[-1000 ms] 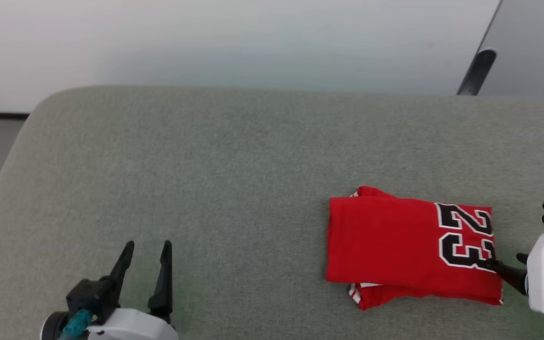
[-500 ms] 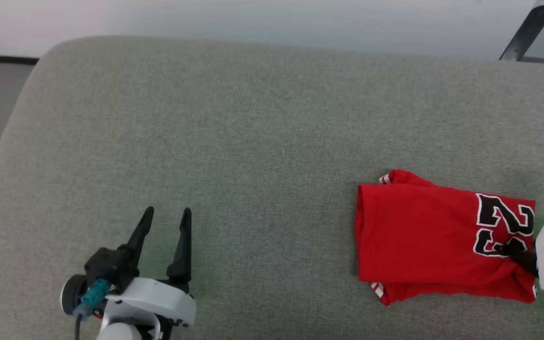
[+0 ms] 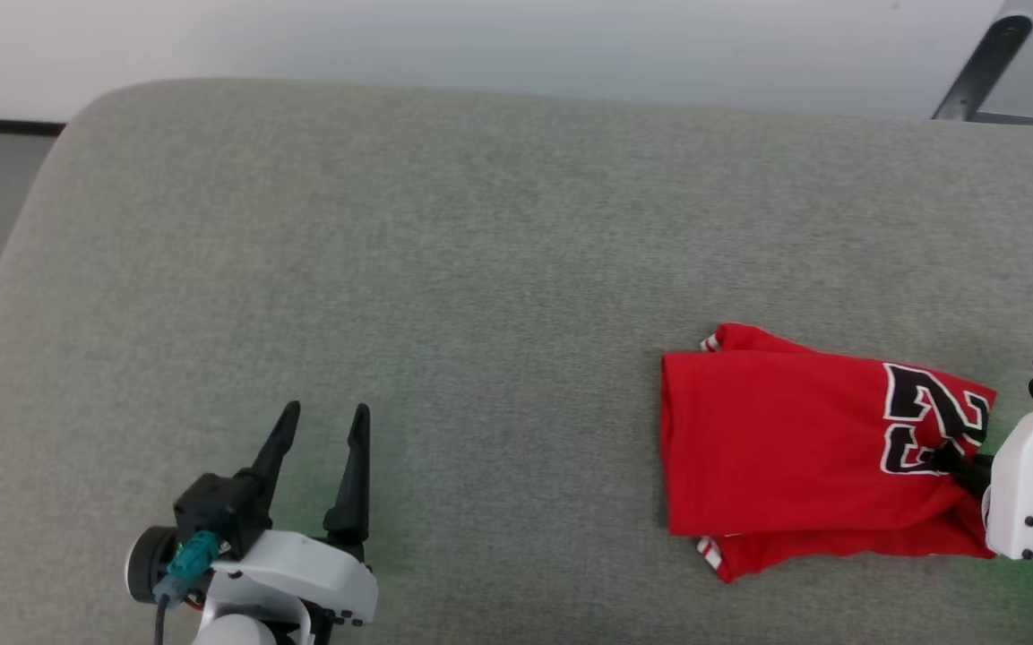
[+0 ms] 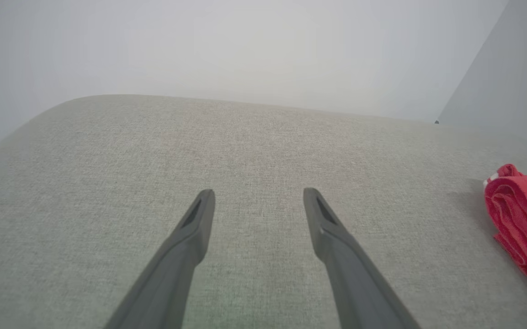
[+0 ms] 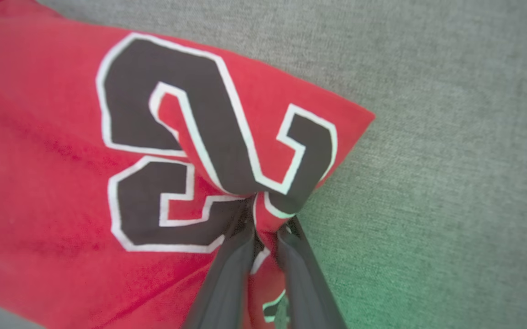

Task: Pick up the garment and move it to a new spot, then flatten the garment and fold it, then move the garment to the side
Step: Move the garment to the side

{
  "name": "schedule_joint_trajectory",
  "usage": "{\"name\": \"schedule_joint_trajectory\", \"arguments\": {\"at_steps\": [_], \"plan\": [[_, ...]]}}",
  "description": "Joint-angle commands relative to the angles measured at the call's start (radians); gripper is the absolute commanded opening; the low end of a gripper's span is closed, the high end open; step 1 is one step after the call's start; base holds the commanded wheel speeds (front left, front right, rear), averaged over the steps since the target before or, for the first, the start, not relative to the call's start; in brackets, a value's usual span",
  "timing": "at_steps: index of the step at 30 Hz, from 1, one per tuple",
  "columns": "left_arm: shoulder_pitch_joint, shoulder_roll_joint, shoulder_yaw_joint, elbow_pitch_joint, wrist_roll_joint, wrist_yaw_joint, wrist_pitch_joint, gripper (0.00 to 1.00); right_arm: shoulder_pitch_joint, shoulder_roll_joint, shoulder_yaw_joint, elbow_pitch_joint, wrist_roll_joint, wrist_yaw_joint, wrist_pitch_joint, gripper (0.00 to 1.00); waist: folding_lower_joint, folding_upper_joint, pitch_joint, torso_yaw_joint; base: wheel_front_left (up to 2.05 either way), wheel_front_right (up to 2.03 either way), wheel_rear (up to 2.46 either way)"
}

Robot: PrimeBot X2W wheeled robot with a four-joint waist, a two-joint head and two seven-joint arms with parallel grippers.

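Pinching a bunched fold of the folded bright-red fabric jersey (image 3: 785, 448) with black, white-edged numerals, the right gripper (image 3: 944, 457) has its two dark fingers clamped on the cloth at the numbered end. The jersey lies on the broad grey-green woven cushion (image 3: 480, 269), toward that cushion's right end, with striped red-and-white trim peeking out at its left corners. The left gripper (image 3: 326, 412) hovers over the cushion's near left part, fingers spread apart, gripping nothing, well apart from the jersey.
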Motion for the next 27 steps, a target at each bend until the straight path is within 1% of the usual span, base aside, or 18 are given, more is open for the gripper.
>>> {"name": "schedule_joint_trajectory", "arguments": {"at_steps": [1, 8, 10, 12, 19, 25, 27], "plan": [[0.011, -0.004, 0.001, -0.002, 0.000, -0.006, -0.006, 1.00, 0.036, 0.013, 0.011, 0.005, 0.018, 0.001, -0.015, 0.00, 0.0000, -0.0001, -0.017, -0.029, 0.00, 0.00, 0.00], [-0.006, 0.008, 0.004, -0.015, 0.010, -0.011, -0.007, 1.00, 0.017, -0.058, -0.052, 0.005, 0.038, 0.000, -0.103, 0.00, 0.0000, -0.0001, 0.002, -0.111, 0.00, 0.00, 0.00], [-0.017, 0.013, 0.004, -0.019, 0.014, -0.012, -0.007, 1.00, 0.003, -0.089, -0.078, 0.004, 0.045, 0.000, -0.128, 0.00, 0.0000, -0.0001, 0.016, -0.134, 0.00, 0.00, 0.00], [-0.031, 0.016, 0.002, -0.025, 0.016, -0.013, -0.006, 1.00, -0.007, -0.134, -0.104, 0.016, 0.039, 0.000, -0.156, 0.00, 0.0000, -0.0001, 0.032, -0.155, 0.00, 0.00, 0.00], [-0.099, 0.022, -0.033, -0.069, 0.050, -0.022, 0.014, 1.00, -0.066, -0.222, -0.213, 0.129, 0.047, 0.000, -0.241, 0.00, 0.0000, -0.0001, 0.093, -0.225, 0.00, 0.00, 0.00], [-0.203, 0.006, -0.077, -0.109, 0.082, -0.040, 0.043, 1.00, -0.134, -0.258, -0.251, 0.232, 0.034, 0.000, -0.293, 0.00, 0.0000, -0.0001, 0.150, -0.259, 0.00, 0.00, 0.00], [-0.233, -0.002, -0.093, -0.114, 0.092, -0.045, 0.050, 1.00, -0.158, -0.257, -0.252, 0.263, 0.021, 0.000, -0.315, 0.00, 0.0000, -0.0001, 0.169, -0.266, 0.00, 0.00, 0.00]]}}
